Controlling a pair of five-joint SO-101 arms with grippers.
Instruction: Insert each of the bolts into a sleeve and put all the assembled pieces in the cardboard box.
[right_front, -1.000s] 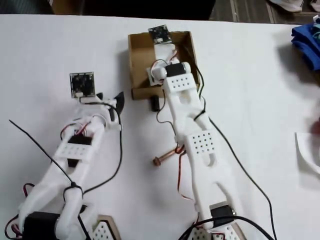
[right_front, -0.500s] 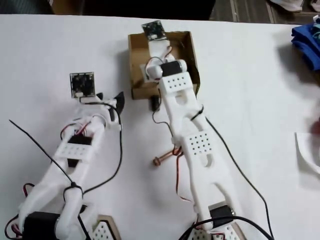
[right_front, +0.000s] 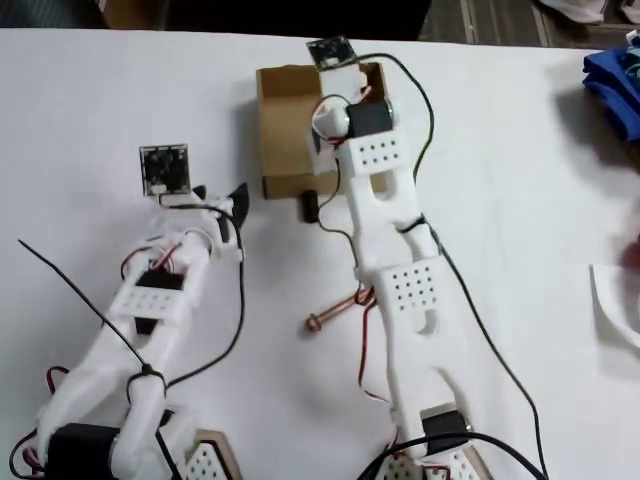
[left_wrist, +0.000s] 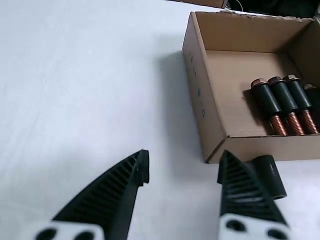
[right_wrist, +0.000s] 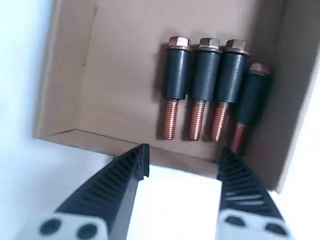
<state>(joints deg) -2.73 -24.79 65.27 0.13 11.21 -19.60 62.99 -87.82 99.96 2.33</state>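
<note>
The right claw (right_wrist: 184, 152) is open and holds nothing. It hangs over the near edge of the cardboard box (right_wrist: 70, 75). Four finished pieces (right_wrist: 205, 75), each a copper bolt in a black sleeve, lie side by side in the box. The left claw (left_wrist: 183, 155) is open too and also holds nothing, low over the table just beside the box. One loose black sleeve (left_wrist: 270, 172) lies on the table right by the box's front wall. One loose copper bolt (right_front: 335, 312) lies on the table beside the right arm, close to its wires. The bolt is round, so a bump from the arm or a wire could make it roll away. A claw going for the sleeve could push the box. The box wall has a few small dark marks, too tiny to read.
</note>
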